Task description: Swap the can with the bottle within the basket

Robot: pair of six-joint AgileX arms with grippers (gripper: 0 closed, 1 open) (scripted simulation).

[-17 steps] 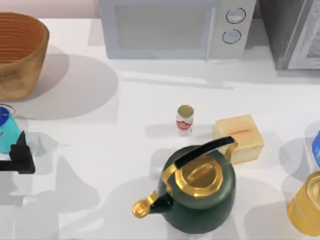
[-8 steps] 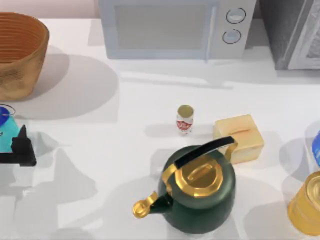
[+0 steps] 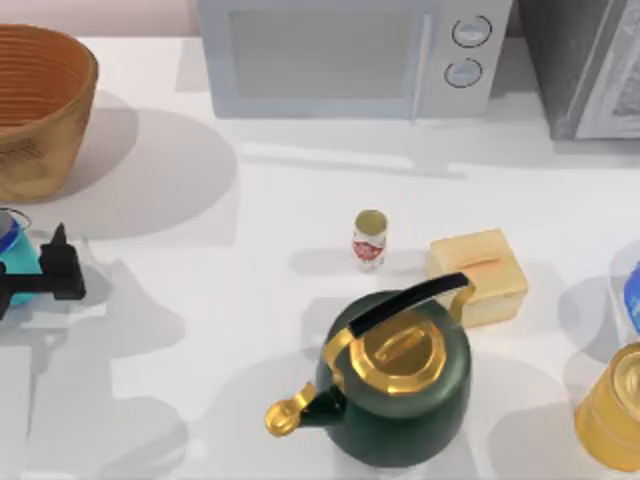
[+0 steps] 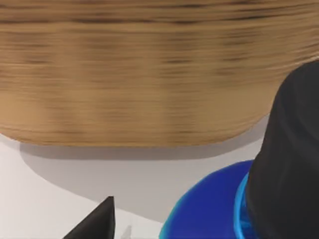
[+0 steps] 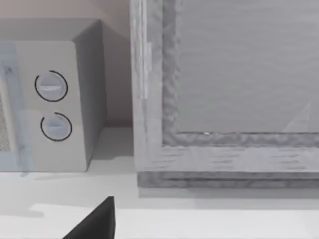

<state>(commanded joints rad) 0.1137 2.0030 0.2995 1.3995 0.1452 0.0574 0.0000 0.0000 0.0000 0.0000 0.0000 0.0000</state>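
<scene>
Our left gripper [image 3: 45, 272] has its fingers open at the can [image 3: 10, 262] near the basket [image 3: 40, 110]. The bottle [image 3: 369, 239] stands mid-bench.

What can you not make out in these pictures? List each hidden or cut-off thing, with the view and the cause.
- Can: top view, cut by the left edge and partly covered by the left end effector.
- Basket: top view, cut by the left edge; the left wrist view gives its outer wall, not its inside.
- Gold-yellow canister: top view, cut by the right edge.
- Bottle: label too small to read.
</scene>
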